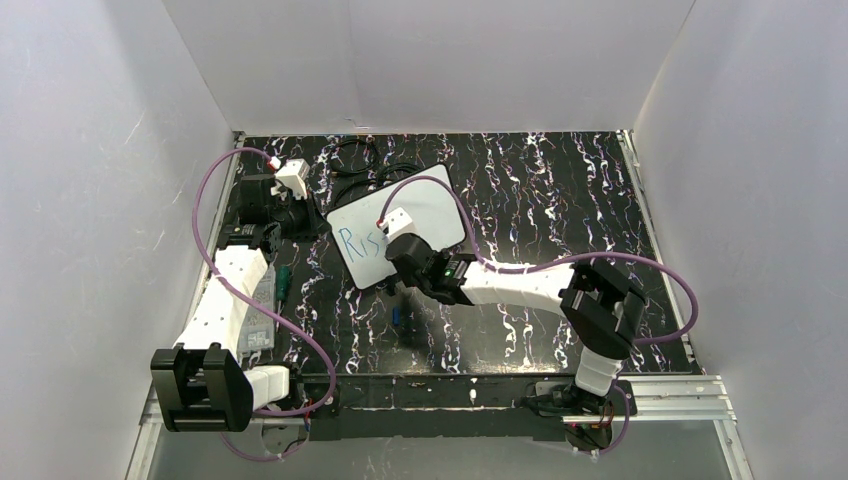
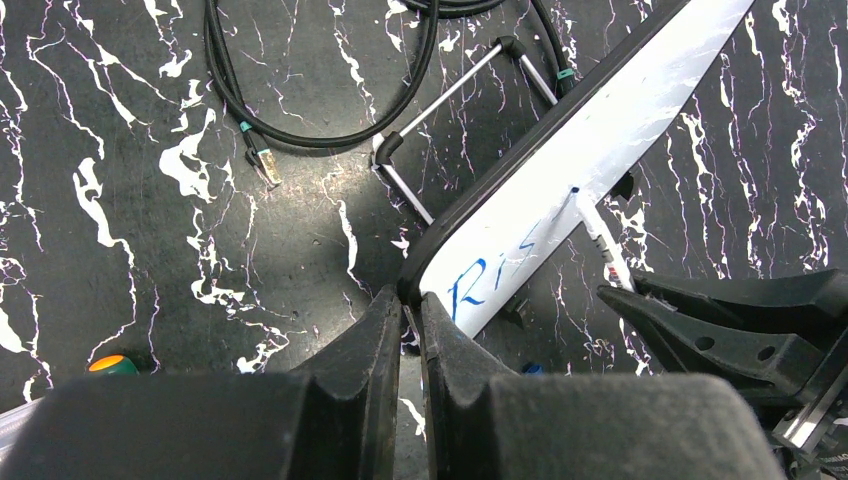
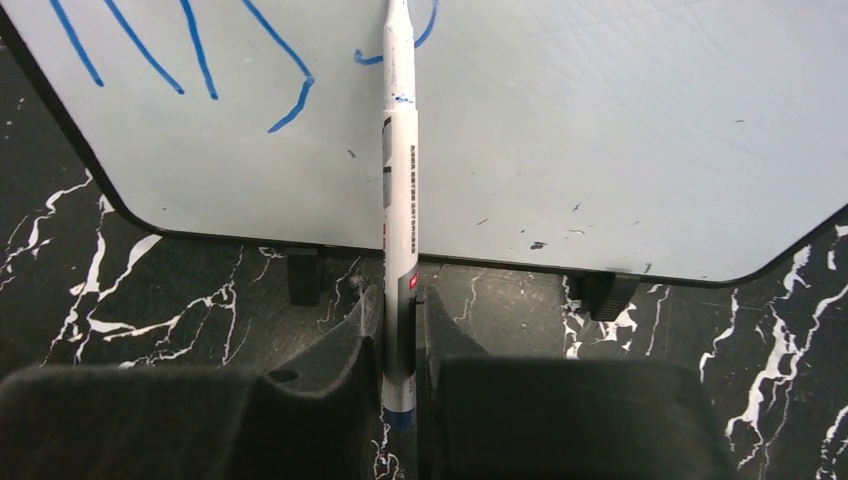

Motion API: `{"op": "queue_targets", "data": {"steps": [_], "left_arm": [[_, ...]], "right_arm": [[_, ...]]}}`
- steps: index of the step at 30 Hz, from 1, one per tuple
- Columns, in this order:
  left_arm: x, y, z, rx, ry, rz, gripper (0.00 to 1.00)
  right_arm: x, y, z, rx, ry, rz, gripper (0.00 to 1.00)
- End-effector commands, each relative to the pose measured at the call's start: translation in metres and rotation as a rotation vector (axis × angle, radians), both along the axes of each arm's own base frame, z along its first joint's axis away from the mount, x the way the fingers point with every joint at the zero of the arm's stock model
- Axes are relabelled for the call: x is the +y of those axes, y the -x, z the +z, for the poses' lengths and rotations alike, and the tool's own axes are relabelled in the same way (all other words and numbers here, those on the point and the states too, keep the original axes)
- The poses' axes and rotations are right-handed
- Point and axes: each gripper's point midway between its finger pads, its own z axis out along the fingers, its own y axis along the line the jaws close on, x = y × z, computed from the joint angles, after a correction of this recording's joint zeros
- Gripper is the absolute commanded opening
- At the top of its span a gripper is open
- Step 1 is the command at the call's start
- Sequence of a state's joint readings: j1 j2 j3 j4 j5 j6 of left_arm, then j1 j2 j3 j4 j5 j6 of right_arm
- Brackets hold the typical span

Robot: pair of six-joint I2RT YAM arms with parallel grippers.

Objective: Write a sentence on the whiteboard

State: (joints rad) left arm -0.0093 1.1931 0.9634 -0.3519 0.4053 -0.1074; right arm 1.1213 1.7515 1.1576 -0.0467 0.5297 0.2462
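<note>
A black table (image 1: 560, 200), veined with white like marble, fills the base of the enclosure. Three plain white walls stand close around it. The back wall (image 1: 430, 60) rises from the table's far edge, the left wall (image 1: 90, 200) from its left side, and the right wall (image 1: 760, 180) from its right side. A silver metal rail (image 1: 660, 395) runs along the table's near edge, with a grey surface (image 1: 450, 460) just below it. The light is soft and even (no hard shadows on the walls). Seen close from the left wrist view, the tabletop shows a dull sheen (image 2: 340, 215) and fine scratches.
</note>
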Motion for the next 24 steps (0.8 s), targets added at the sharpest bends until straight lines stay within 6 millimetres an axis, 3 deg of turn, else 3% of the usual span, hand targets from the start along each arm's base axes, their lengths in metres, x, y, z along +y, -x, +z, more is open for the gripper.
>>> {"op": "queue_targets", "data": {"steps": [1,15,24], "left_arm": [[0.000,0.001,0.006,-0.026,-0.007,-0.011,0.00],[0.001,0.002,0.006,-0.025,-0.008,-0.009,0.00],[0.001,0.002,0.006,-0.024,-0.007,-0.009,0.00]], "right_arm": [[0.013,0.003,0.001,0.018,-0.049,0.029,0.01],[0.000,0.021,-0.029,0.105,-0.010,0.011,0.01],[-0.007,0.023,-0.033,0.114,0.017,-0.002,0.01]]}}
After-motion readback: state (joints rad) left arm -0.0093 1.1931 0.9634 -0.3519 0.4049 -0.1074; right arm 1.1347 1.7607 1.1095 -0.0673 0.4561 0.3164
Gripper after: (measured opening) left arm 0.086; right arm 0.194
